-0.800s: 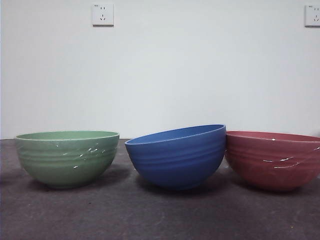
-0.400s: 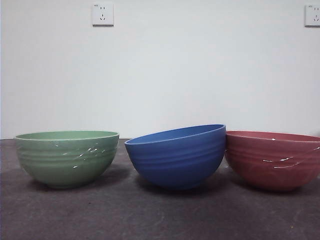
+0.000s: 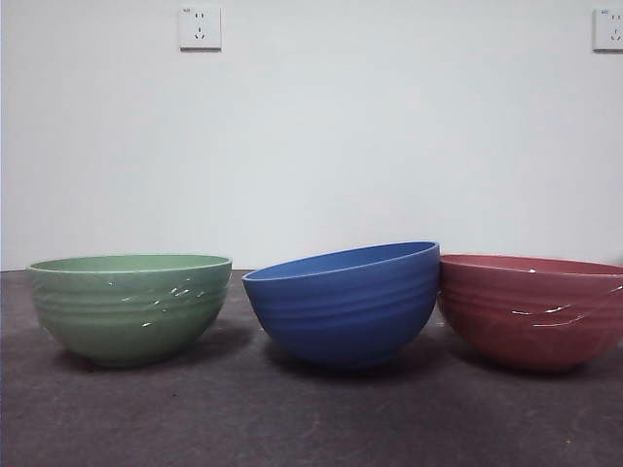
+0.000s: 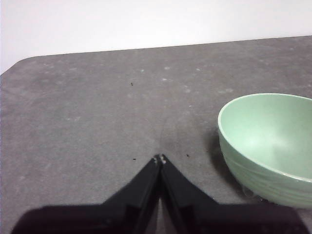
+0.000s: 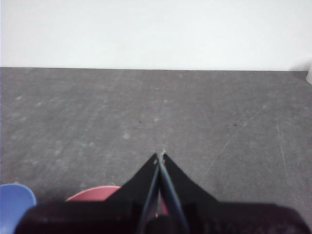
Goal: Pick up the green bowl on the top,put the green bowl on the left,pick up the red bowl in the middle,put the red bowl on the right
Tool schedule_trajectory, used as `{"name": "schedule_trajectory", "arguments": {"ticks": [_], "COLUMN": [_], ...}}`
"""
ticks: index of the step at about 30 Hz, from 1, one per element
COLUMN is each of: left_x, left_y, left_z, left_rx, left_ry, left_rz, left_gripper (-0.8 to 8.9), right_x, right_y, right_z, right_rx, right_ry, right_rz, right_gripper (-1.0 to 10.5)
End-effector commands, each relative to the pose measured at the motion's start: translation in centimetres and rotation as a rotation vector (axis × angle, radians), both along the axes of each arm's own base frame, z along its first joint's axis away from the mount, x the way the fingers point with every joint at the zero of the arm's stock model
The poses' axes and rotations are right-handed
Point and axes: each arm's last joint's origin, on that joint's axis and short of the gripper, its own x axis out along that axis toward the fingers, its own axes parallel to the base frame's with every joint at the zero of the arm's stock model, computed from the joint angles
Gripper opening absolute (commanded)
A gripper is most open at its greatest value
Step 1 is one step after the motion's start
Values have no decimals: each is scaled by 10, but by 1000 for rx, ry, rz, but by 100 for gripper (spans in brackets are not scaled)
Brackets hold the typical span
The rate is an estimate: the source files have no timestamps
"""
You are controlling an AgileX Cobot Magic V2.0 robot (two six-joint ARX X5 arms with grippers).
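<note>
The green bowl (image 3: 129, 306) stands upright on the table at the left in the front view. It also shows in the left wrist view (image 4: 270, 146), off to one side of my left gripper (image 4: 160, 158), which is shut and empty above bare table. The red bowl (image 3: 532, 309) stands upright at the right. Only a sliver of its rim (image 5: 92, 193) shows in the right wrist view, beside my right gripper (image 5: 160, 155), which is shut and empty. Neither arm shows in the front view.
A blue bowl (image 3: 343, 302) sits tilted in the middle, its rim leaning against the red bowl; its edge shows in the right wrist view (image 5: 14, 204). The dark grey table (image 3: 311, 418) runs to a white wall with two sockets (image 3: 200, 28).
</note>
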Motion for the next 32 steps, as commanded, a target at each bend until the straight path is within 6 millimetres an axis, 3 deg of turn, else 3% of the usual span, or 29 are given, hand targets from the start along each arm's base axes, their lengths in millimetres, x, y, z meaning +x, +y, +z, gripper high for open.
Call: {"name": "schedule_trajectory", "arguments": {"ticks": [1,19,24,27,32], "left_x": [0,0,0,0,0], "left_y": [0,0,0,0,0], "left_z": [-4,-4,-4,-4,-4], "left_rx": [-9,-9,-9,-9,-9], "left_ry": [22,22,22,22,22], "left_rz": [7,7,7,7,7], "left_gripper": [-4,-4,-4,-4,-4], "right_x": [0,0,-28,-43,-52], "right_y": [0,0,-12,-19,-24], "right_z": [-1,-1,-4,-19,-70], "right_rx": [8,8,-45,-17,14], "right_ry": [0,2,-20,-70,-78], "right_rz": [-5,-3,-46,-41,20], "right_gripper": [4,4,4,4,4]}}
